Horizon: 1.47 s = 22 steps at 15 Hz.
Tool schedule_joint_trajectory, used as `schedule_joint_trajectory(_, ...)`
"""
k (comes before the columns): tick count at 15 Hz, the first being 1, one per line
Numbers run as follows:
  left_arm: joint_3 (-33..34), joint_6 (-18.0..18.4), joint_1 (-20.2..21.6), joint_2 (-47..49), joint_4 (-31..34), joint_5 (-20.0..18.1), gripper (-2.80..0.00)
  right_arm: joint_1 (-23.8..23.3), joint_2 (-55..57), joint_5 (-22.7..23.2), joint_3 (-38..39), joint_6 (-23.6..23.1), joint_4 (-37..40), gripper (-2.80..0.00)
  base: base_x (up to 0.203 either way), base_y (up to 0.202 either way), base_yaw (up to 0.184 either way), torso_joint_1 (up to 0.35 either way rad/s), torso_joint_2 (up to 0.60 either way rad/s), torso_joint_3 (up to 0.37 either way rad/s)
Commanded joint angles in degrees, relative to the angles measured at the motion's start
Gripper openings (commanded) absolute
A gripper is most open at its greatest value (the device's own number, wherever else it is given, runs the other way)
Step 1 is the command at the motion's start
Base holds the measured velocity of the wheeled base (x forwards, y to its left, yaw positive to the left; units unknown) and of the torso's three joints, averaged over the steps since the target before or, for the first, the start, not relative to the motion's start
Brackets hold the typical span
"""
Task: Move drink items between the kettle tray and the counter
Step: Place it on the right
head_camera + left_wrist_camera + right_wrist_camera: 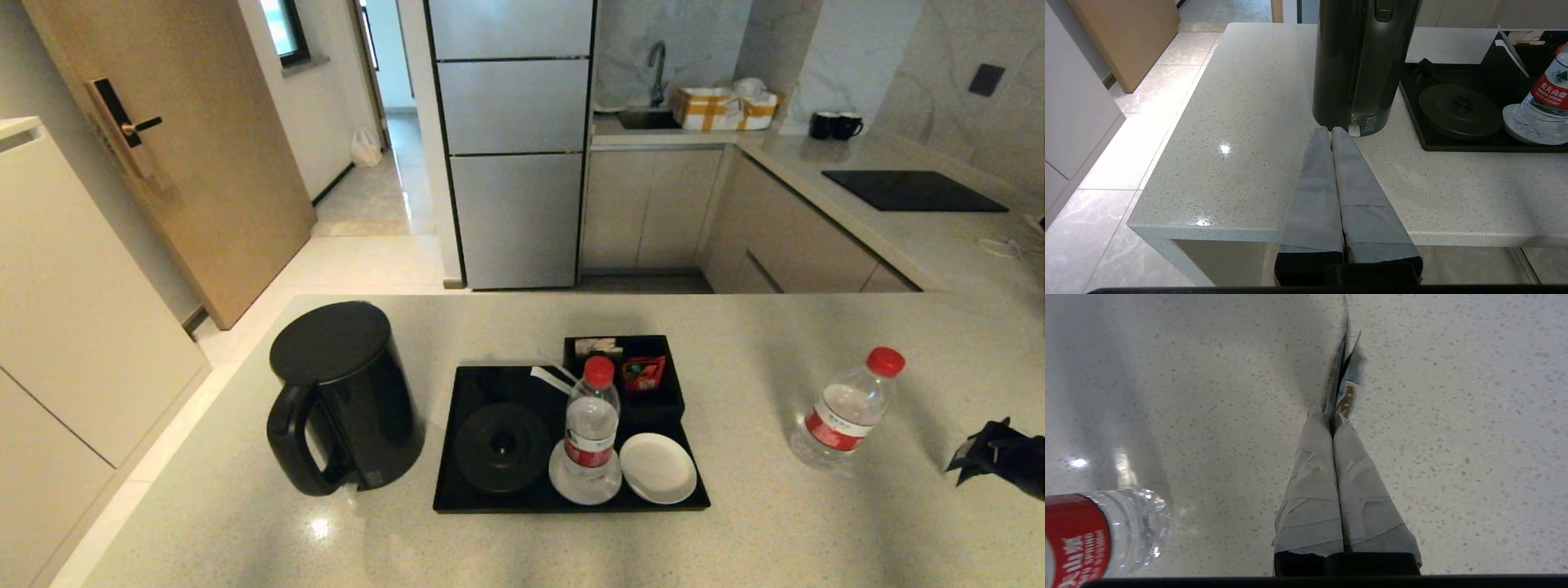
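Sachet [1342, 381] sits pinched edge-on in our right gripper [1334, 416], above the surface [735, 539] at four o'clock of the kettle tray [457, 490]. One bottle [591, 425] stands on a tray coaster, another [845, 408] at three o'clock. Our left gripper [1329, 130], closed and empty, hangs near the kettle [343, 396].

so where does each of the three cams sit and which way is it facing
Head: high up, looking down at the counter, kettle tray; right gripper at right edge.
Left wrist: behind shut left gripper, facing the kettle.
Right wrist: behind shut fingers pinching a sachet above counter.
Shared: counter bottle in head and right wrist.
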Motion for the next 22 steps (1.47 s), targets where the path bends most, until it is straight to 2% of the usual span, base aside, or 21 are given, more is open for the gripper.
schedule_joint_trajectory(1,0.1,0.0,0.0,0.0,0.0,0.0,-2.80,0.2,0.3,0.0,-0.1,0.3,-0.3,-2.80,0.000,0.000,0.000,0.000,0.00,0.000)
schedule_joint_trajectory(8,0.1,0.0,0.0,0.0,0.0,0.0,-2.80,1.0,0.6,-0.1,-0.6,0.2,-0.3,-2.80,0.000,0.000,0.000,0.000,0.00,0.000)
schedule_joint_trajectory(9,0.0,0.0,0.0,0.0,0.0,0.0,-2.80,1.2,0.6,-0.9,-0.7,0.0,0.1,-0.94,0.000,0.000,0.000,0.000,0.00,0.000)
schedule_joint_trajectory(10,0.1,0.0,0.0,0.0,0.0,0.0,-2.80,1.7,0.7,-3.0,-0.9,-0.3,0.0,0.00,0.000,0.000,0.000,0.000,0.00,0.000)
schedule_joint_trajectory(17,0.1,0.0,0.0,0.0,0.0,0.0,-2.80,4.4,0.7,-4.3,-2.4,0.6,-0.2,0.00,0.000,0.000,0.000,0.000,0.00,0.000)
schedule_joint_trajectory(22,0.1,0.0,0.0,0.0,0.0,0.0,-2.80,5.3,-5.8,-4.3,-1.8,0.6,2.0,0.00,0.000,0.000,0.000,0.000,0.00,0.000)
